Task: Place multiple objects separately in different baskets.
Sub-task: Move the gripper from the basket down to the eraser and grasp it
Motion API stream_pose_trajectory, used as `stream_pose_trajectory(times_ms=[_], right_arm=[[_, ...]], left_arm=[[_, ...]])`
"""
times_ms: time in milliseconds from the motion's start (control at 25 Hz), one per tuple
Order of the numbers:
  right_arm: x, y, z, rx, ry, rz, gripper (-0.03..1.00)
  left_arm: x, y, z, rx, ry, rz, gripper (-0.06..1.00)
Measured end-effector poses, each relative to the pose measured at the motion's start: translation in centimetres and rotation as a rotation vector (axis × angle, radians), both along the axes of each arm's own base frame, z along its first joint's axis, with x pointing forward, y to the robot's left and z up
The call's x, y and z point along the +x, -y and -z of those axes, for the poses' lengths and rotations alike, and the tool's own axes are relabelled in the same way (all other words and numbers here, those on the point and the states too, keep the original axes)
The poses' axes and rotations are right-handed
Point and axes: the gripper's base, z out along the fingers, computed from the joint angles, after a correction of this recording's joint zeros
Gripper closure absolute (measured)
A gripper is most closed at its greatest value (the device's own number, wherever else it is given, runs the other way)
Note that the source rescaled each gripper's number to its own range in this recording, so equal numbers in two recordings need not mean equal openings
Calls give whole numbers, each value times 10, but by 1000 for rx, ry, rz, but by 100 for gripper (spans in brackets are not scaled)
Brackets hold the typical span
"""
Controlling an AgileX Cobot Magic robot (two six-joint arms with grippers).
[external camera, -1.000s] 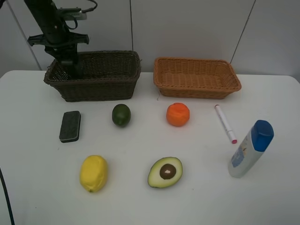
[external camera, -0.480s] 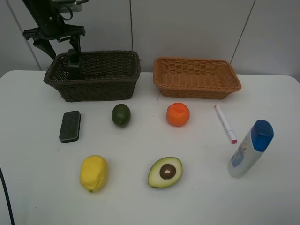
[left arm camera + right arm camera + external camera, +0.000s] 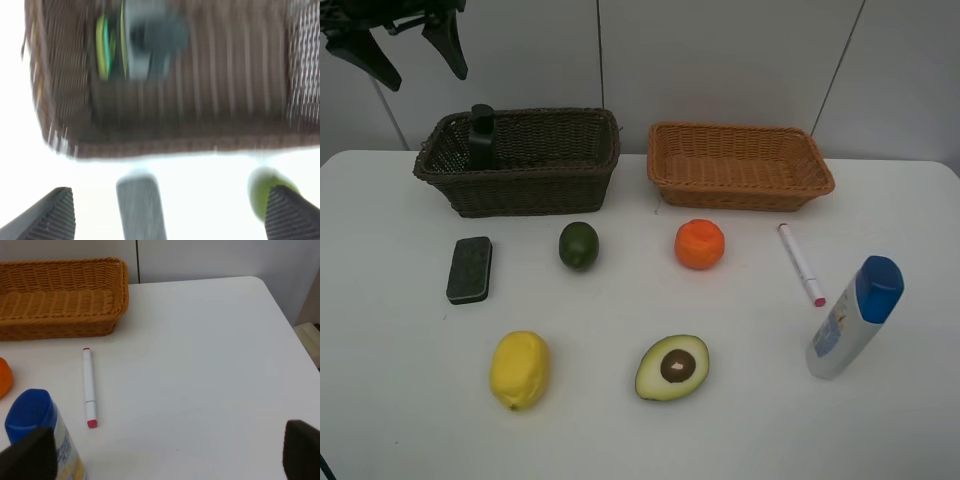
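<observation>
Dark brown basket (image 3: 520, 165) holds the green pump bottle (image 3: 481, 137) upright at its left end: delivered, I'd say! Light basket (image 3: 740, 165) sits right of it. Left gripper (image 3: 428, 80) hangs above that left end, jaws wide, empty, clear of the rim; right gripper (image 3: 165, 452) spread wide too.

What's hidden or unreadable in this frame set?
- Pump bottle: lower body hidden behind the dark basket wall in exterior high; left wrist view is motion-blurred, so no label detail.
- Left gripper: upper part cut by exterior high's top edge.
- Right gripper: only fingertips show at the right wrist view's corners; absent from exterior high.
- Blue-capped bottle: label print too small in exterior high, cut by the edge in right wrist.
</observation>
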Motion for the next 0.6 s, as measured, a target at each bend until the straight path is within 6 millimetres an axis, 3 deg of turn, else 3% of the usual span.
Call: stream_pose_trajectory(times_ms=[80,200,320,480,600], right_arm=[[0,0,0,0,0,0,-2],[0,0,0,0,0,0,-2],[0,0,0,0,0,0,-2],[0,0,0,0,0,0,-2],[0,0,0,0,0,0,-2]], left_arm=[[-35,-3,-7,-1,-24,-12,0],[-80,-7,3,1,-100,-35,0],[-113,-10,37,13,-225,-60,0],[-125,-7,88,18,-225,-60,0],[-119,0,113,13,-166,-52,0]])
